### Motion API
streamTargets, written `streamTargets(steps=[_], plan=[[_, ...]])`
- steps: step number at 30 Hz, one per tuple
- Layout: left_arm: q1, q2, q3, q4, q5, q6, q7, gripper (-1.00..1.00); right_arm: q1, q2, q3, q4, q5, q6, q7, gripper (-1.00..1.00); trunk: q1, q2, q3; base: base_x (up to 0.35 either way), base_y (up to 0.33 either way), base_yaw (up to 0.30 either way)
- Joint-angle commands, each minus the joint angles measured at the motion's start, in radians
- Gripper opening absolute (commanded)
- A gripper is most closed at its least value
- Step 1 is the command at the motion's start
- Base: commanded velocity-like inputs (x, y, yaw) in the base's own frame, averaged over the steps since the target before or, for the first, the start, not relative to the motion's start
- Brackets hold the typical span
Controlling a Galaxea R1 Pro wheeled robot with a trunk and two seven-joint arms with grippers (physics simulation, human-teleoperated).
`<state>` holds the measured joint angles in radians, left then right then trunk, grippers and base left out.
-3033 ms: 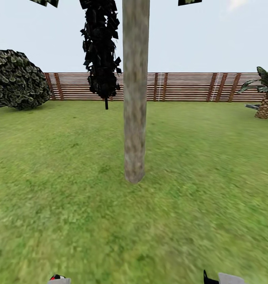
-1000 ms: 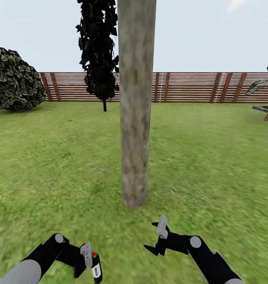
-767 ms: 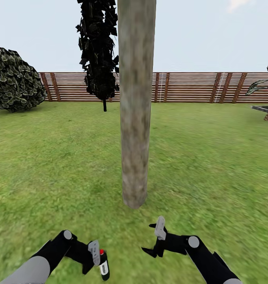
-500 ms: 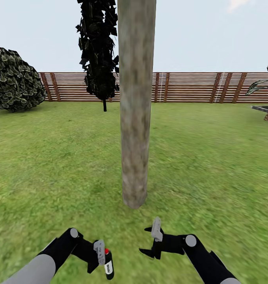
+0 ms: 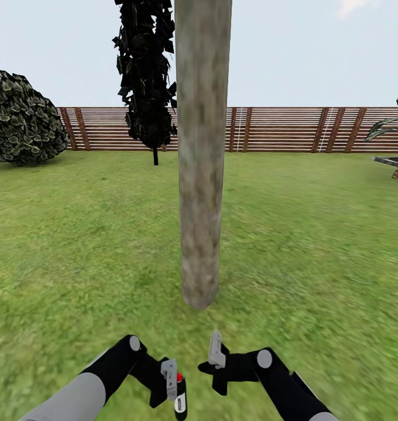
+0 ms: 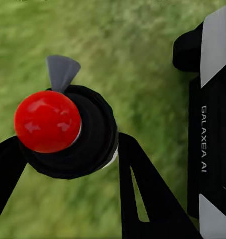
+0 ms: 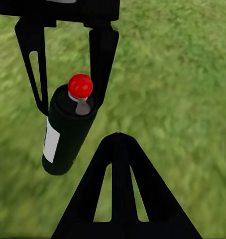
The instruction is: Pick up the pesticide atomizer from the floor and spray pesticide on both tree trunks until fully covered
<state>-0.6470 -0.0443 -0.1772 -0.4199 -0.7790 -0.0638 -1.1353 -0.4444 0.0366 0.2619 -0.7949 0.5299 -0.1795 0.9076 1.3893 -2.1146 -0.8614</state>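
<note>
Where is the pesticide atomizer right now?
In the head view the pesticide atomizer is low and just left of centre, held in the left gripper above the grass, short of the tree trunk.

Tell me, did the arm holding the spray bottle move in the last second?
Yes. The left gripper with the pesticide atomizer slid toward the right gripper, ending closer under the tree trunk, which stayed put.

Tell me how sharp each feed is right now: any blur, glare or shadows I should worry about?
Head view: flat, even light, no cast shadows; tree trunk and fence crisp, near grass smeared. Left wrist view: atomizer fairly sharp with small highlights on its red cap, grass behind blurred. Right wrist view: atomizer between the left gripper fingers clear, grass soft.
</note>
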Motion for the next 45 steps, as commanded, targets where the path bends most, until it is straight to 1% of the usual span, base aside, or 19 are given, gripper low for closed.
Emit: streamTargets(steps=[1,8,13,18,19,21,31,38,45], plan=[[0.0,-0.002,-0.001,-0.001,-0.01,-0.013,0.006,-1.0,0.0,0.001,-0.001,-0.001,0.013,-0.004,0.001,-1.0,0.0,0.0,-0.001,0.0,0.0,0.0],[-0.002,-0.018,-0.003,-0.007,-0.011,-0.013,0.007,-1.0,0.0,0.003,-0.001,-0.003,0.016,0.009,0.001,-1.0,0.0,0.0,-0.001,0.0,0.0,0.0],[-0.005,-0.02,-0.002,-0.032,-0.012,-0.008,0.009,-1.0,0.0,0.003,-0.001,-0.003,0.016,0.009,0.001,-1.0,0.0,0.0,-0.001,0.0,0.0,0.0],[-0.005,-0.021,-0.003,-0.037,-0.013,0.004,0.016,-1.0,0.0,0.003,-0.001,-0.003,0.016,0.009,0.001,-1.0,0.0,0.0,-0.001,0.0,0.0,0.0],[-0.005,-0.029,-0.003,-0.037,-0.013,0.004,0.017,-1.0,0.0,0.003,-0.001,-0.003,0.016,0.009,0.001,-1.0,0.0,0.0,-0.001,0.0,0.0,0.0],[-0.004,-0.033,-0.003,-0.037,-0.013,0.004,0.017,-1.0,0.0,0.003,-0.001,-0.003,0.016,0.009,0.001,-1.0,0.0,0.0,-0.001,0.0,0.0,0.0],[-0.004,-0.036,-0.002,-0.037,-0.01,0.004,0.017,-1.0,0.0,0.003,-0.001,-0.004,0.016,0.008,0.001,-1.0,0.0,0.0,-0.001,0.0,0.0,0.0],[-0.004,-0.057,-0.001,-0.036,-0.011,0.004,0.017,-1.0,0.0,0.003,-0.001,-0.004,0.016,0.008,0.001,-1.0,0.0,0.0,-0.001,0.0,0.0,0.0],[-0.005,-0.063,-0.001,-0.036,-0.01,0.004,0.017,-1.0,0.0,0.003,-0.002,-0.004,0.016,0.008,0.001,-1.0,0.0,0.0,-0.001,0.0,0.0,0.0]])
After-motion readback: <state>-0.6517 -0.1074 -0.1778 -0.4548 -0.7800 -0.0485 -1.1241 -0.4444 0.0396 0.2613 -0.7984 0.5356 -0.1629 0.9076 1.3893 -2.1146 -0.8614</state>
